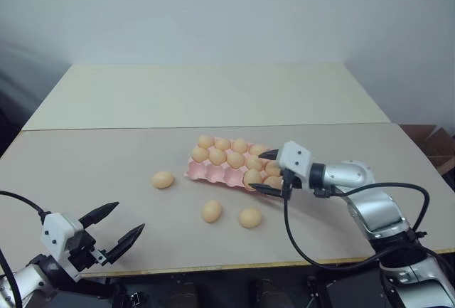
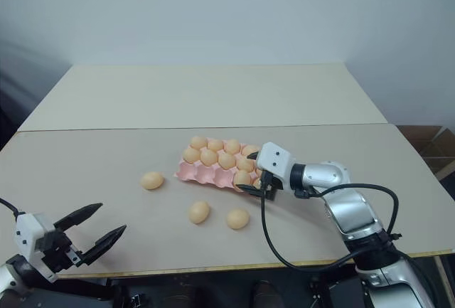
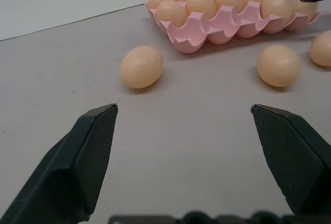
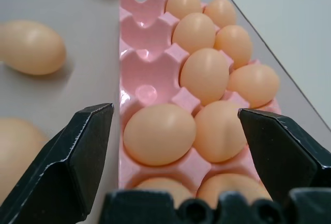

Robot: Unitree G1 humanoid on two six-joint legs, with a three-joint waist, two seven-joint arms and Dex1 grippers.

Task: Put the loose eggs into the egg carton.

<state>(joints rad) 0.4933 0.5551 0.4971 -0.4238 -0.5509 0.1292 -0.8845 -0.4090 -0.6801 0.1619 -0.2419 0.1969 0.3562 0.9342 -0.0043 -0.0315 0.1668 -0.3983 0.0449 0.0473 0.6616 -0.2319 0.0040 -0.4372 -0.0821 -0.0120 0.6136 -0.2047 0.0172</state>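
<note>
Mostly done, judging by the flat pink moulded egg carton (image 1: 213,173) mid-bench with 3 front cups empty and 3 smooth pale orange-tan loose eggs (image 1: 211,210) just beside it; right pincer (image 1: 269,173) fingers apart over a seated egg, left pincer (image 1: 119,225) apart, idle.

Open table around the left gripper; the right gripper hangs over a crowded tray

The left gripper (image 1: 119,224), jaws wide, has bare table (image 1: 85,173) ahead, with three loose eggs (image 1: 211,210) farther off. The right gripper (image 1: 266,173), jaws spread, sits over the egg carton (image 4: 147,53); eggs fill the cups under and beyond its fingers (image 4: 77,157), three cups along the near row standing free.
</note>
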